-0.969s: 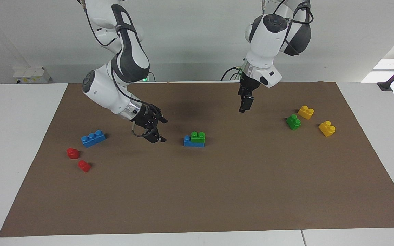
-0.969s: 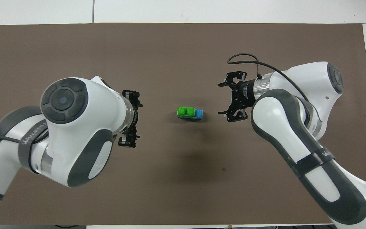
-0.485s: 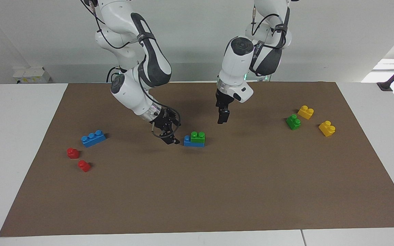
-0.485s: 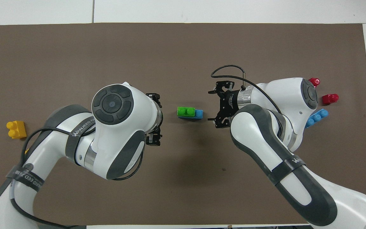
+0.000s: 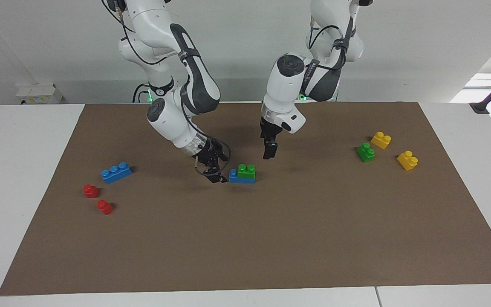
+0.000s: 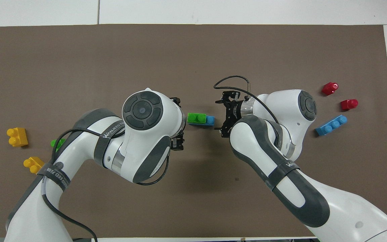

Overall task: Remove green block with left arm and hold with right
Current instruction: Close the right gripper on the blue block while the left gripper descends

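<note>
The green block (image 5: 246, 170) sits studded on a blue brick (image 5: 241, 178) at mid-surface, not yet removed. The right end effector (image 5: 215, 172), spread wide and empty, is low just beside the blue brick's end. The left end effector (image 5: 268, 150) hangs above and beside the block; it is open and empty. Both holding and pulling remain.

Brown table mat (image 5: 271, 238), scattered toy bricks (image 5: 116, 172)
</note>
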Controlling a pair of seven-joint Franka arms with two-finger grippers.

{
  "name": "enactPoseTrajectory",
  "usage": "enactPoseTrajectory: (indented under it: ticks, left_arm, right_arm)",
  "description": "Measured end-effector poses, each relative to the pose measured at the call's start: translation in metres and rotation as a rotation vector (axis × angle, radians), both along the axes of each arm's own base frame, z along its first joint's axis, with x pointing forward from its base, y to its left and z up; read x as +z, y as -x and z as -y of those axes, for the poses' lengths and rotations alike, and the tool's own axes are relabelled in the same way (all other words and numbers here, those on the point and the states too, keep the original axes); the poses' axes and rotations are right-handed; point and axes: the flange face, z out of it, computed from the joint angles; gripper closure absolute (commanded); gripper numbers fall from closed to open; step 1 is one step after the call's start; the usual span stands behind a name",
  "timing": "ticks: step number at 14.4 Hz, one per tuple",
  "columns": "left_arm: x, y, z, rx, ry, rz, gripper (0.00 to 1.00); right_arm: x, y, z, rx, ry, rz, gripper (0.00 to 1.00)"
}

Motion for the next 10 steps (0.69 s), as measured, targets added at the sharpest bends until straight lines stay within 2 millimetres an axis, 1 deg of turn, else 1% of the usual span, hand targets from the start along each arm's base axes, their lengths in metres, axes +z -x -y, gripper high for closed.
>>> enactPoseTrajectory:
  ticks: [1,4,7,9,10]
  left_arm:
    - [-0.003,-0.002,0.004,-0.002,-0.001,-0.003,0.0]
    - [-0.022,-0.008,0.021,0.005,-0.011,-0.02,0.0]
    - [-0.037,-0.017,0.029,0.021,-0.024,-0.023,0.0]
    - [-0.042,-0.016,0.036,0.027,-0.03,-0.025,0.0]
    - [-0.044,-0.015,0.038,0.033,-0.032,-0.019,0.0]
  right_arm:
    - [-0.004,0.001,-0.005,-0.002,0.004,0.008,0.01]
    - [-0.017,0.003,-0.015,-0.019,0.013,0.025,0.01]
    - [-0.024,0.006,-0.024,-0.013,0.025,0.038,0.03]
    - [-0.025,0.006,-0.025,-0.015,0.027,0.042,0.16]
    - [-0.024,0.006,-0.025,-0.017,0.027,0.046,0.21]
